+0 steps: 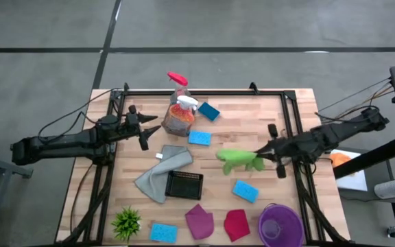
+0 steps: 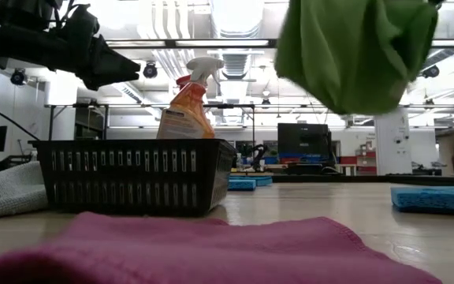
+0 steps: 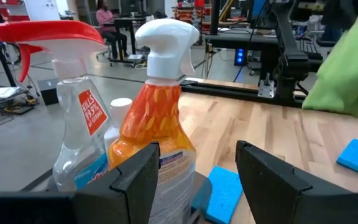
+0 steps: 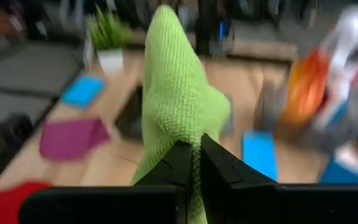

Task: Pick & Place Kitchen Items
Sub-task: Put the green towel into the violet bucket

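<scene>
Magenta cloth [image 2: 211, 248] lies in the foreground of low view; right end effector [image 4: 192, 163] pinches green cloth [image 4: 176, 93].

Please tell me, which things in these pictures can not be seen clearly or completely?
- Black basket: low view shows only its side wall; its inside is hidden.
- Clear spray bottle: left wrist view, base hidden by the left gripper fingers.
- Green cloth: low view, top cut off by the edge; the right gripper is out of that picture.
- Orange spray bottle: right wrist view, blurred.
</scene>
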Controlling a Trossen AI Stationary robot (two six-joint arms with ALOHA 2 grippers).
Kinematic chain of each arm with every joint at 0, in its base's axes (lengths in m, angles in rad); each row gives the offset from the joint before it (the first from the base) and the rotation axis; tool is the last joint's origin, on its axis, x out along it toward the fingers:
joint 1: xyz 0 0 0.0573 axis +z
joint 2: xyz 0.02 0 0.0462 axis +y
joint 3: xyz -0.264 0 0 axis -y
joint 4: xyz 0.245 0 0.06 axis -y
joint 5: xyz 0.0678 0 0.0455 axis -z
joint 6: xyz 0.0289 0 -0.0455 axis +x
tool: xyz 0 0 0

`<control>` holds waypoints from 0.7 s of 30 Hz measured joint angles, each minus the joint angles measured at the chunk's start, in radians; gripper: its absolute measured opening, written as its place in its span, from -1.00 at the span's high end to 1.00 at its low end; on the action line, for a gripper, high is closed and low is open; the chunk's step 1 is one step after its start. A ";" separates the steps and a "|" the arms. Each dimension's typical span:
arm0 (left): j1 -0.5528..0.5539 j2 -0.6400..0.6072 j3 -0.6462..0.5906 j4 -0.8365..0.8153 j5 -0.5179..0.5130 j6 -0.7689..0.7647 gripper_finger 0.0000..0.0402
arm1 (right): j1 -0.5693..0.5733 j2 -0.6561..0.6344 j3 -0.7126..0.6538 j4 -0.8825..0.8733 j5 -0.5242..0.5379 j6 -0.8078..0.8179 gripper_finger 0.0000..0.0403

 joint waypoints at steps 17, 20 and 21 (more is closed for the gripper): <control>-0.001 0.000 0.000 0.003 -0.002 -0.036 -0.08 | 0.009 -0.346 -0.250 0.396 -0.628 0.007 0.91; -0.001 0.000 0.000 0.003 -0.002 -0.042 -0.08 | 0.020 -0.351 -0.239 0.395 -0.699 0.071 0.91; -0.001 0.000 0.000 0.003 -0.003 -0.042 -0.08 | 0.025 -0.348 -0.232 0.391 -0.710 0.087 0.91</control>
